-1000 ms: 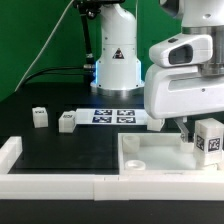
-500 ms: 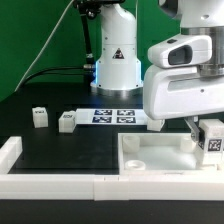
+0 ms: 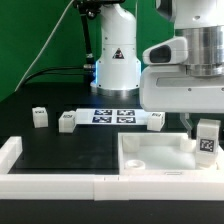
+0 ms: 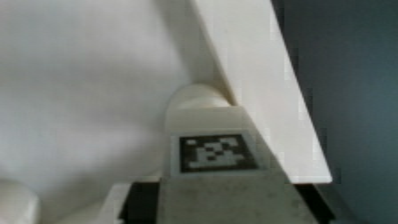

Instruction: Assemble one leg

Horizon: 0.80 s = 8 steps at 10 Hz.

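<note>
My gripper (image 3: 205, 127) is shut on a leg (image 3: 206, 141), a small white block with a marker tag. It holds the leg upright over the right corner of the large white square part (image 3: 150, 157). In the wrist view the leg (image 4: 217, 140) sits between my dark fingers (image 4: 153, 203), its tip against a raised corner of the white part (image 4: 98, 90). Three more legs lie on the table: two to the exterior view's left (image 3: 39, 117) (image 3: 67, 121) and one behind the part (image 3: 157, 120).
The marker board (image 3: 112, 116) lies at the middle back, in front of the arm's base (image 3: 116, 65). A low white wall (image 3: 50, 185) runs along the front edge and up the left side.
My hand has moved a little. The held leg has shifted slightly toward the exterior view's left and stays over the part's right corner. The loose legs have not moved.
</note>
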Tool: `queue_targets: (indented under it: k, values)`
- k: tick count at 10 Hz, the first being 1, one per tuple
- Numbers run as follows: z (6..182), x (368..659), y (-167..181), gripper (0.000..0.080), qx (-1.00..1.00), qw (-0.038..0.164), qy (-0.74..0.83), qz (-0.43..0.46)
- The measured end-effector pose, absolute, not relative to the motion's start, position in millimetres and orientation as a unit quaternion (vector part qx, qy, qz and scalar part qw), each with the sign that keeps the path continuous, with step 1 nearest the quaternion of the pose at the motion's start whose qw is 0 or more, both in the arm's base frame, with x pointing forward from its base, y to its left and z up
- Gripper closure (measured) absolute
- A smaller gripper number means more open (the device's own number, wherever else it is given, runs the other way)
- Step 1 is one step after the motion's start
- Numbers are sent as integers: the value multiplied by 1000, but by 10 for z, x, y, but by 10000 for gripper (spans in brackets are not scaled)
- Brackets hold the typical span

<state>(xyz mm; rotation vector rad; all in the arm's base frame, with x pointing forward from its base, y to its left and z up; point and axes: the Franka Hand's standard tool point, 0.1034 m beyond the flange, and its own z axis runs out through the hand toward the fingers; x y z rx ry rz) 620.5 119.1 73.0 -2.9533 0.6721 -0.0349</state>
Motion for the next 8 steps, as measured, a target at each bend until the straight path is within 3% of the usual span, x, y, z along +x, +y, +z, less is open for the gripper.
queue_targets:
  k: [2,4,8]
  values:
    - [725,6225,1160,504,-929,78,361,-17]
    - [710,6200,1265,504,-845,84,529,1]
    - [707,6196,1301,504,-792,94,602,16]
